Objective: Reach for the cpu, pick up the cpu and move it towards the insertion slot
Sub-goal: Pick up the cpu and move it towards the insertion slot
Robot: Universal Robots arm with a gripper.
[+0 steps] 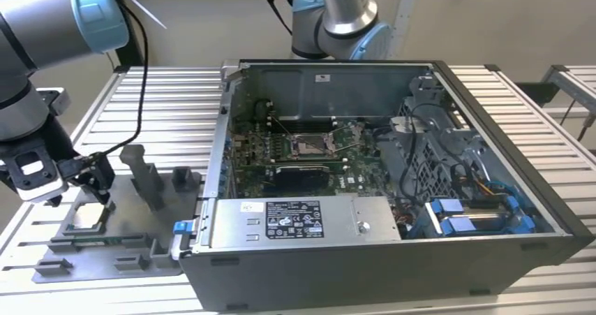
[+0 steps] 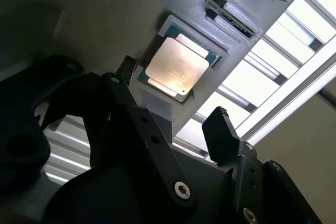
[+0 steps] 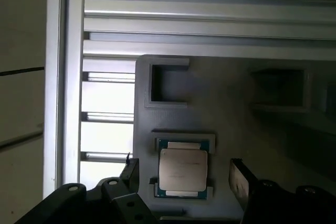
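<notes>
Both sides of the cpu (image 3: 182, 169) are flanked by my tool (image 2: 173, 93), spread open, no grip yet, prob lining up. Cpu sits in grey tray (image 3: 220, 103) pocket on table (image 1: 139, 98), insertion slot (image 1: 310, 144) well apart.

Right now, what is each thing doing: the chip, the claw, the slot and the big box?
cpu: lying flat in a pocket of the grey tray, not held.
gripper: open, poised above the cpu.
insertion slot: dark centre showing.
computer case: side open.
</notes>
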